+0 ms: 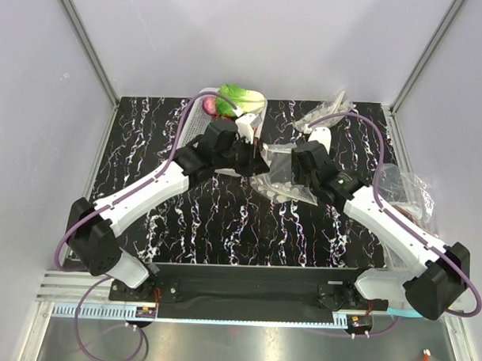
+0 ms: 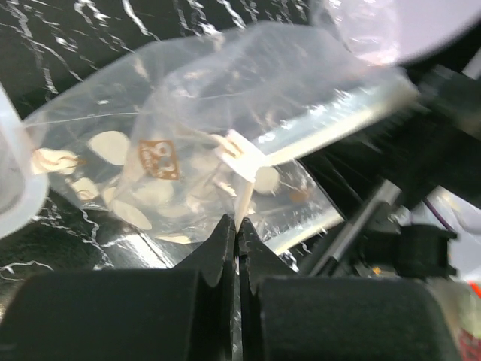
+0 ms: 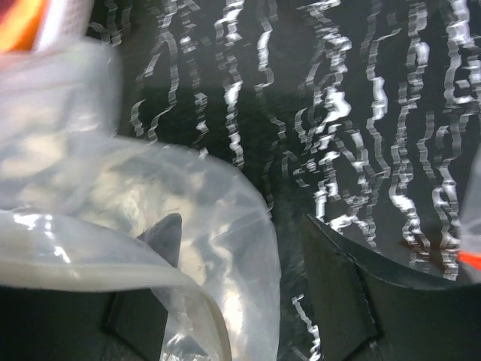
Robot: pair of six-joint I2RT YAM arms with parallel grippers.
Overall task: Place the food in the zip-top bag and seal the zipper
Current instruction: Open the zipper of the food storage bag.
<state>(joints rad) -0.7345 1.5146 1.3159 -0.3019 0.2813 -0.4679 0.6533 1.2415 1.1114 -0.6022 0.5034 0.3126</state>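
Centre table, two arms meet over the clear thin plastic zip-top bag with pale round dots (image 1: 282, 178), which hangs crumpled from the left gripper above the black white-veined marble-pattern tabletop (image 1: 224, 219) with its long axis running roughly 10 to 4 o'clock in the overhead view; the thin press-seal zipper strip (image 2: 338, 124) slants from centre toward 2 o'clock in the left wrist view, on the side nearer the right arm; the left gripper (image 2: 237, 226) has its jaws pressed together, pinching the bag's near edge; the right gripper (image 3: 239, 244) stands with jaws apart, film draped over one finger (image 3: 161, 237); at 12 o'clock, the white plastic lattice basket (image 1: 197, 116) holds the pale-green leafy lettuce head (image 1: 240, 97) and round pink-purple bulb (image 1: 209, 106); both wrist views are blurred, and the arms hide the rest of the basket's contents.
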